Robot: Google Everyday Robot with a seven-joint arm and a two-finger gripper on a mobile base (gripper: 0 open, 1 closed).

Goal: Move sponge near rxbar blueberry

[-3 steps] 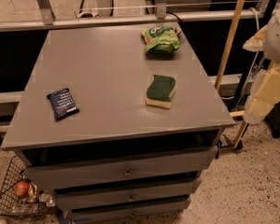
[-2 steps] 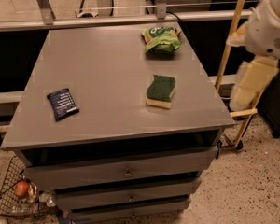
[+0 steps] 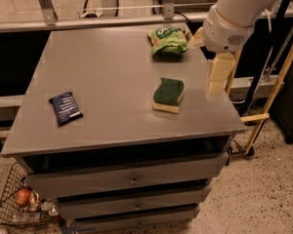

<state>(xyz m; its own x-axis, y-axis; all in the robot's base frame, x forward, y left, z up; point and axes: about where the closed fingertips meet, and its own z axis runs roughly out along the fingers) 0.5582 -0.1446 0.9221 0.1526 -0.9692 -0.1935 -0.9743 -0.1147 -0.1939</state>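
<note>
Moved: big white robot arm (image 3: 239,9) has swung in leftward from beyond the table's right side; sponge, bar & bag lie as they did.
Table: grey flat-topped metal cabinet table (image 3: 112,67) w/ drawers below; carries all three items.
Arm: enters from top right, wrist over the table's right rear corner, just beside the bag.
Gripper: cream-coloured two-finger gripper (image 3: 217,86) hangs down from the wrist above the table's right edge, right of the sponge, not touching it; apart or together, can't tell from this angle.
Bag: crinkly bright green snack bag (image 3: 168,40) at rear right, behind the sponge; not a task item.
Sponge: rectangular block, dk green scrub top on pale yellow foam base (image 3: 168,94); lies flat right of centre, near the front, untouched.
Bar: small flat navy-blue rxbar blueberry wrapper w/ white print (image 3: 65,108); left side near the front edge, well apart from the sponge.
Step (judged): approach only; grasp & carry across the top not yet done.
Risk 1: descent off-centre, so the sponge gets nudged toward the front or right edge.
Risk 2: wrist brushes the bag on the way down and shoves it.
Risk 3: soft foam squashes, weak hold, sponge drops mid-carry.
Risk 4: set down too close, the light wrapper slides off the left/front edge.
</note>
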